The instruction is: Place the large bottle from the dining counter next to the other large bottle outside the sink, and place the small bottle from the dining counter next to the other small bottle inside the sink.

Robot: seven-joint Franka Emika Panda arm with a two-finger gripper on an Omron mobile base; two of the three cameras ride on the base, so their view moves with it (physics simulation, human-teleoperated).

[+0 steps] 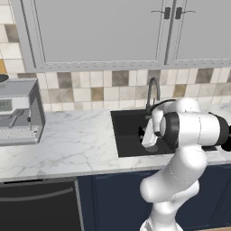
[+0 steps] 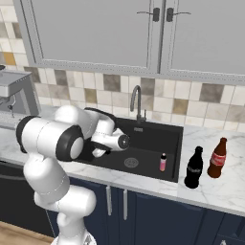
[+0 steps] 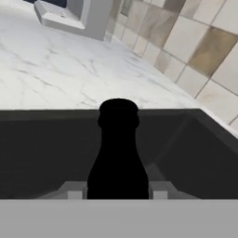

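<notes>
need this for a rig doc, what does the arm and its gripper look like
The arm is glossy white with rounded, bulbous link shells and dark grey to black bands at the joints. No loose cables or printed markings show. The hand section is white too. In the hand view the gripper ends in two small, blocky grey fingertips, one on either side of the view's centre.

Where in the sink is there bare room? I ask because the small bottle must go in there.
The sink floor is bare around the drain and toward the faucet. The pink small bottle stands near the right wall. The left side is crowded by the end effector and its black bottle.
</notes>
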